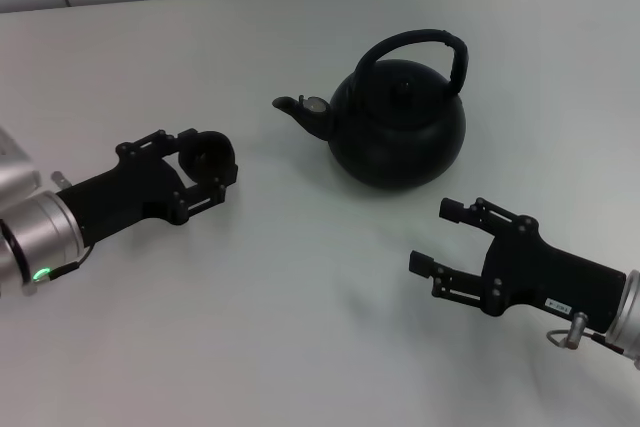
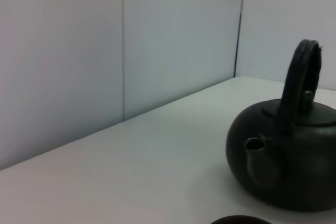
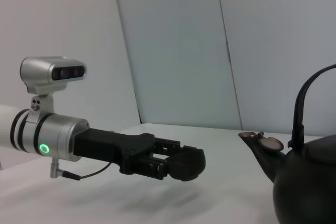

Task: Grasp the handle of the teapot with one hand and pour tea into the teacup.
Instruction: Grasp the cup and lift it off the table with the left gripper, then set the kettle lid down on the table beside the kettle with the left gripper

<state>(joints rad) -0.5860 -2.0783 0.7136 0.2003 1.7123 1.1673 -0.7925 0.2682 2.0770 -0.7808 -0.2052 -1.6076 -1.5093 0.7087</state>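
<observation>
Head overhead; wrists low, sharing teapot

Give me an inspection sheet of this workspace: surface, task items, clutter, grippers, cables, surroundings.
Surface: plain white table, nothing spilled.
Teapot: upright on the table, lid on, spout toward the robot's left, handle arched over the top, ungrasped.
Teacup: held between the left gripper's fingers, clear of the teapot.
Clutter: nothing seen.
Left gripper: shut on the teacup, left of the spout.
Right gripper: open, empty, on the near side of the teapot.
Cables: thin lead at the left wrist.
Surroundings: pale wall panels behind the table.
</observation>
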